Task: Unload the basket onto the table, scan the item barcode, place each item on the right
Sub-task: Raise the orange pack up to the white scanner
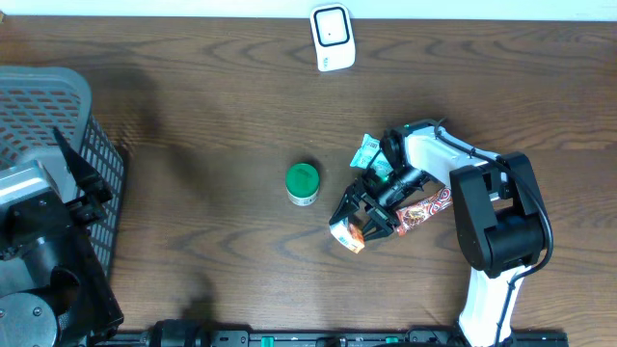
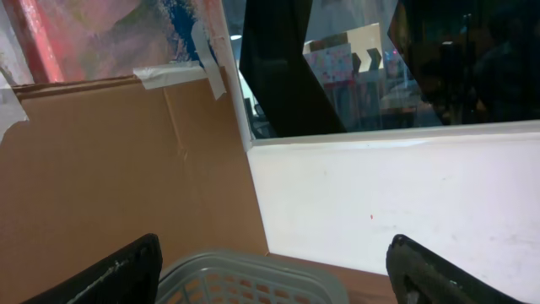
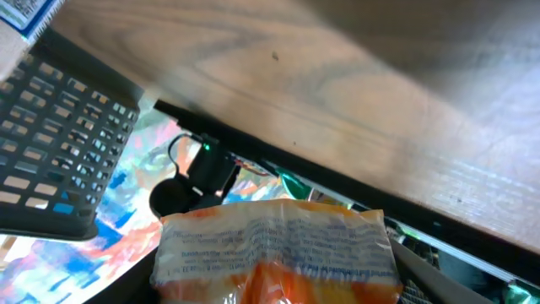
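The right gripper [image 1: 369, 220] has its fingers closed on an orange snack packet [image 3: 274, 249], low over the wooden table [image 1: 193, 77] beside a green-lidded jar [image 1: 303, 182]. The left gripper [image 2: 274, 253] hangs wide apart and empty above a grey basket [image 2: 245, 272]. The pick-up looks done (no barcode shows), but the white scanner [image 1: 333, 37] stands well apart at the far edge, so carrying and presenting the packet are left.

The left tool [image 2: 274, 274] stands wide open, tilted upward; the right tool [image 1: 374, 214] clamps the packet [image 1: 349, 236].
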Controlling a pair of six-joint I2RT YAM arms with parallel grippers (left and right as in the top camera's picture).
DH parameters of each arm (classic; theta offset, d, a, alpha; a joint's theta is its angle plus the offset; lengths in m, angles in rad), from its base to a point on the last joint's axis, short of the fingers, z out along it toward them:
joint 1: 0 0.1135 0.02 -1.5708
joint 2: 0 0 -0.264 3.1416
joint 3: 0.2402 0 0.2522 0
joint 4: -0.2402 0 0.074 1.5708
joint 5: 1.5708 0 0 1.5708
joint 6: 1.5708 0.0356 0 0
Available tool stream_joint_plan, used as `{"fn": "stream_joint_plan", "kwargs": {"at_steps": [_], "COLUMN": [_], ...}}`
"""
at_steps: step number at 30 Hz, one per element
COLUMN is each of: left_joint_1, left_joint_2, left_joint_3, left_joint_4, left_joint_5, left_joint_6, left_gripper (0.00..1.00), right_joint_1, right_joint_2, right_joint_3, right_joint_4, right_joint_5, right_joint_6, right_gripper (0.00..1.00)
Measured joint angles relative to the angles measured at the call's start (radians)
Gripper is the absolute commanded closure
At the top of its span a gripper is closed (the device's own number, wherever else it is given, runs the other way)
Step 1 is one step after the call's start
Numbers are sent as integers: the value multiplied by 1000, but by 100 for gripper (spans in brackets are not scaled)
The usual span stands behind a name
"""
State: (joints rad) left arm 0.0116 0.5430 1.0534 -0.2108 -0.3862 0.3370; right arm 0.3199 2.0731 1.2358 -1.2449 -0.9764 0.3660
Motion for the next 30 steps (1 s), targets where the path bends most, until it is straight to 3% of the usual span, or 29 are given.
{"fn": "stream_joint_plan", "kwargs": {"at_steps": [16,19,21,30], "left_joint_1": [0,0,0,0], "left_joint_2": [0,0,0,0], "left_joint_3": [0,0,0,0], "left_joint_4": [0,0,0,-2], "left_joint_5": [0,16,39,89], "left_joint_6": [0,0,0,0], "left_gripper": [15,15,15,15], "right_joint_1": [0,0,0,-3], "right_joint_2": [0,0,0,3], "right_joint_3": [0,12,45,440], "right_joint_4": [-53,-48,-49,-241], "right_joint_5": [-33,-45,-48,96], "right_joint_6": [-87,-119,-139,-166], "right_gripper": [39,48,54,53]}}
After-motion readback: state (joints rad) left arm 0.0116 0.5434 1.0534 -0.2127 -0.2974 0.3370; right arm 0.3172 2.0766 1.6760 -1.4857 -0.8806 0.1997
